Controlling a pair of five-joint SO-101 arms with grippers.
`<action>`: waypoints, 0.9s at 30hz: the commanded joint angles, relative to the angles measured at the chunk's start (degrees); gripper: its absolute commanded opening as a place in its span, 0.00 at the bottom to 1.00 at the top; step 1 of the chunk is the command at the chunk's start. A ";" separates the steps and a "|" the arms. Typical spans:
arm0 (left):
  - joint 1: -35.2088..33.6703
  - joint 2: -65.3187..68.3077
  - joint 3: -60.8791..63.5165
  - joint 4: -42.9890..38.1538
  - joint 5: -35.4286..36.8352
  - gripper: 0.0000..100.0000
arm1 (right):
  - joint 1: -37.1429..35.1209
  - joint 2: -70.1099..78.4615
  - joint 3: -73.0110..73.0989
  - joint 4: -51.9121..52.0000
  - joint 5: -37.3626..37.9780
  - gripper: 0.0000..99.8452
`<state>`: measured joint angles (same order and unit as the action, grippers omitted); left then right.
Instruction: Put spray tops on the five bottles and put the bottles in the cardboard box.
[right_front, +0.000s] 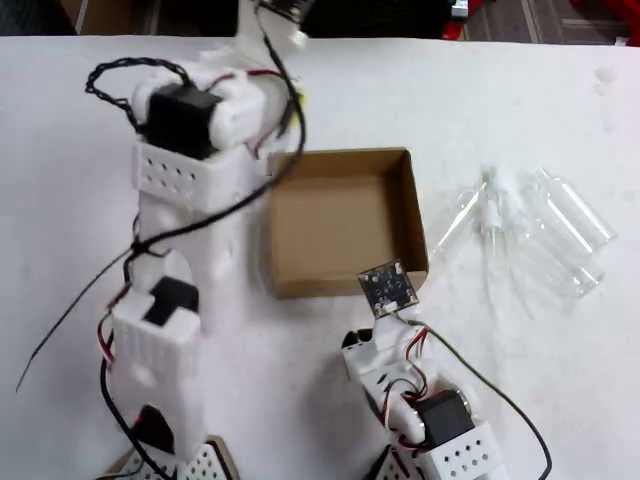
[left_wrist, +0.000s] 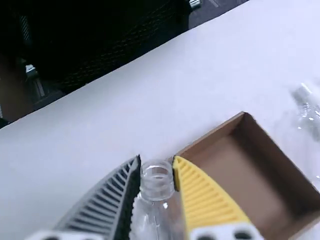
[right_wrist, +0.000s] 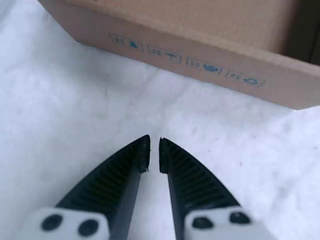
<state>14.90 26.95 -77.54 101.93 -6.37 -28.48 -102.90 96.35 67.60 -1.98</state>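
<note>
Left gripper (left_wrist: 156, 161) is clamped on a clear bottle (left_wrist: 152, 212) by the neck, with no top on it and the box (left_wrist: 240, 170) near. Right gripper (right_wrist: 154, 150) is almost closed, just a slit between the jaws, nothing in it, low over the table (right_front: 500, 100) near the box wall. In the high view the box sits mid-frame. The other bottles (right_front: 570, 220) and spray tops (right_front: 492, 215) lie jumbled at the right.

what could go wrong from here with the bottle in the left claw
The left claw grips the clear bottle at its neck, with no spray top on; dropped into the cardboard box, it would go in uncapped. It could also slip free. The other bottles lie bunched, hard to single out.
</note>
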 joint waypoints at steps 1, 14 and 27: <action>4.88 -9.01 8.09 0.62 1.85 0.02 | 0.66 -0.31 0.53 0.13 0.62 0.02; 11.21 -18.68 17.23 0.18 1.85 0.02 | 0.66 -0.31 0.53 0.13 0.62 0.02; 10.86 -33.98 22.42 0.53 4.57 0.02 | 0.66 -0.31 0.53 0.13 0.62 0.02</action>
<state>25.36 0.92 -59.25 102.11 -2.77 -28.48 -102.90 96.35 67.60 -1.98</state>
